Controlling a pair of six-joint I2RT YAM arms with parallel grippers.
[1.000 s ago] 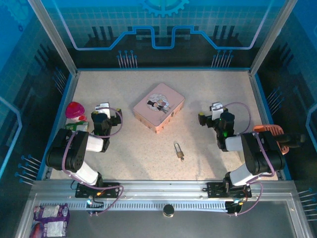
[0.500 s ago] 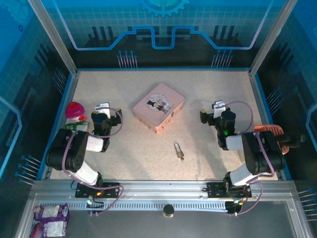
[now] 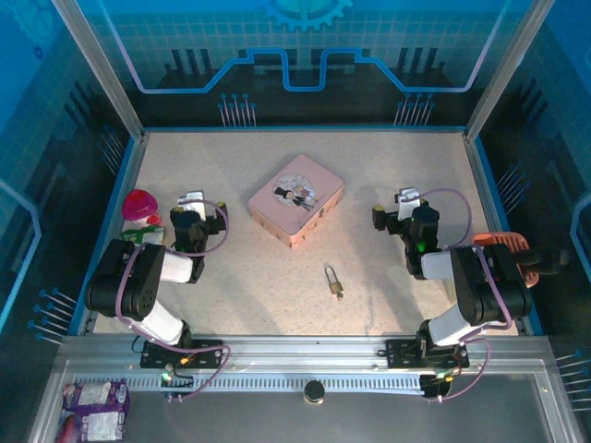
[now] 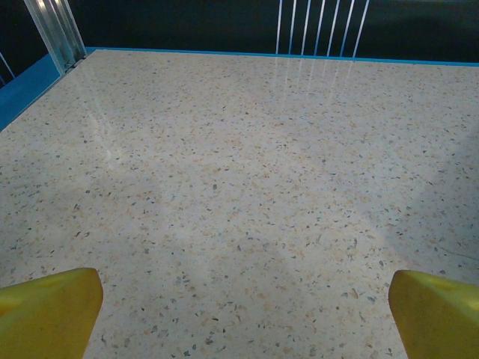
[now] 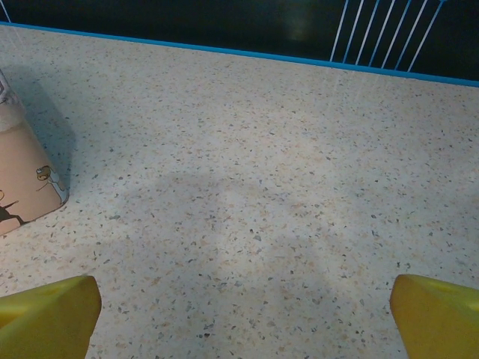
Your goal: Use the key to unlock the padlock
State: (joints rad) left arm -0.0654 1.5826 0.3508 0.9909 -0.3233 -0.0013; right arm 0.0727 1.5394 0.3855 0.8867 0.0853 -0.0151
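- Left tool (image 3: 191,199) has its jaws spread wide and grips nothing. In its wrist view (image 4: 239,318) the two yellow fingers (image 4: 46,310) sit at the lower corners, with bare speckled surface (image 4: 239,187) between and ahead of them.
- Right tool (image 3: 404,201) is spread just as wide and is also empty. Its yellow fingers (image 5: 45,318) stand at the lower corners of its wrist view (image 5: 239,321), over bare surface.
- Padlock (image 3: 332,281) lies flat on the surface between the two tools, to the right of the left tool and to the left of the right tool. It is closer to the arm bases than either tool.
- It touches neither tool and lies nearer the right one.
- Its silver shackle points away from the bases and its brass body points toward them.
- Key: too small from above to tell apart from the padlock, so whether it sits in the lock cannot be told.
- Tin (image 3: 295,199), pink, lies between the tools at about their depth, beyond the padlock and apart from it. One corner (image 5: 22,176) shows ahead and to the left of the right tool's left finger.
- Red-and-pink thing (image 3: 139,205) sits just left of the left tool.
- Orange thing (image 3: 503,247) lies right of the right tool, by that arm.
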